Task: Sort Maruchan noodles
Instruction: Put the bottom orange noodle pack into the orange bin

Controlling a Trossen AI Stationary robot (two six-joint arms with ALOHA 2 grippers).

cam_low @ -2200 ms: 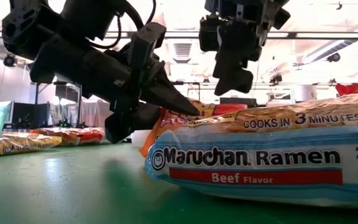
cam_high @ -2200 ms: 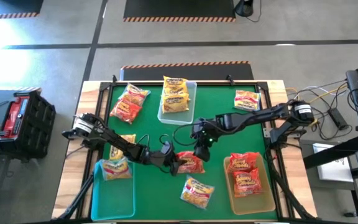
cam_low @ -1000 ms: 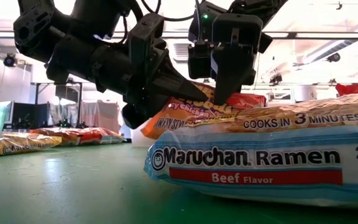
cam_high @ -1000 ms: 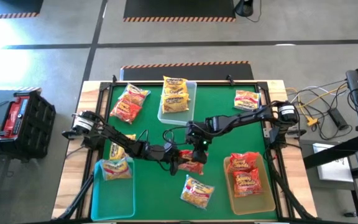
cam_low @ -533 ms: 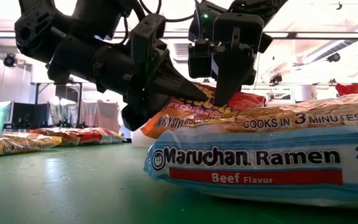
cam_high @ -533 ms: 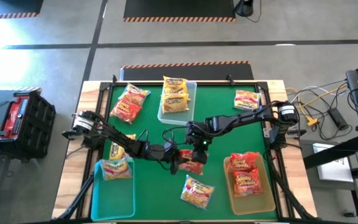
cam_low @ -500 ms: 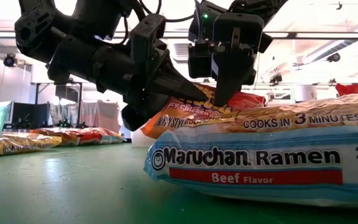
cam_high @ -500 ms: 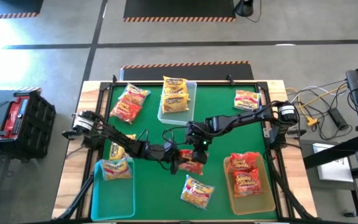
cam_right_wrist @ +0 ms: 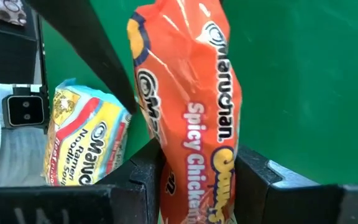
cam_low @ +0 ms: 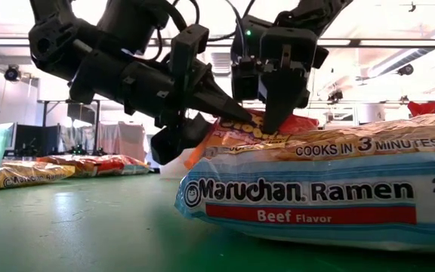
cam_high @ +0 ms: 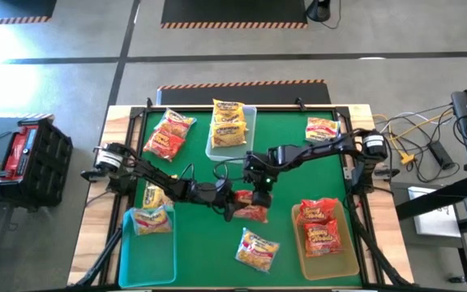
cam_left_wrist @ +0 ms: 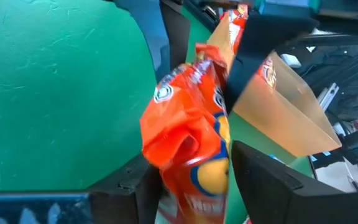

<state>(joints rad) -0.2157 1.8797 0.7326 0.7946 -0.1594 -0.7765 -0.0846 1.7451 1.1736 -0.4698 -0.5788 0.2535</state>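
Observation:
An orange-red Maruchan noodles packet (cam_high: 250, 208) stands on edge between both grippers near the table's middle. My right gripper (cam_right_wrist: 197, 186) is shut on it, slanting down from the far right. My left gripper (cam_left_wrist: 191, 186) comes nearly level from the left and is open, its fingers on either side of the packet's other end (cam_left_wrist: 188, 155). In the low view the packet (cam_low: 257, 125) shows behind a yellow-and-blue beef packet (cam_low: 316, 189) that lies flat on the table. My left gripper has the packet's end (cam_left_wrist: 185, 174) between its fingers; whether they touch it, I cannot tell. My right gripper pinches the packet's two flat faces near one end (cam_right_wrist: 191, 168) between its two fingers, slanting down from above. The packet runs on from the fingers, on edge, over the green mat.
A clear bin (cam_high: 250, 142) at the far middle holds yellow packets. A teal bin (cam_high: 136, 255) stands near left and an amber bin (cam_high: 343, 259) with red packets near right. Loose packets lie far left (cam_high: 169, 134), far right (cam_high: 323, 130) and near middle (cam_high: 258, 250).
My right gripper has come down a little to the packet. The packet's hanging lower edge has come up and it has tilted. My left gripper has rolled slightly while staying in place.

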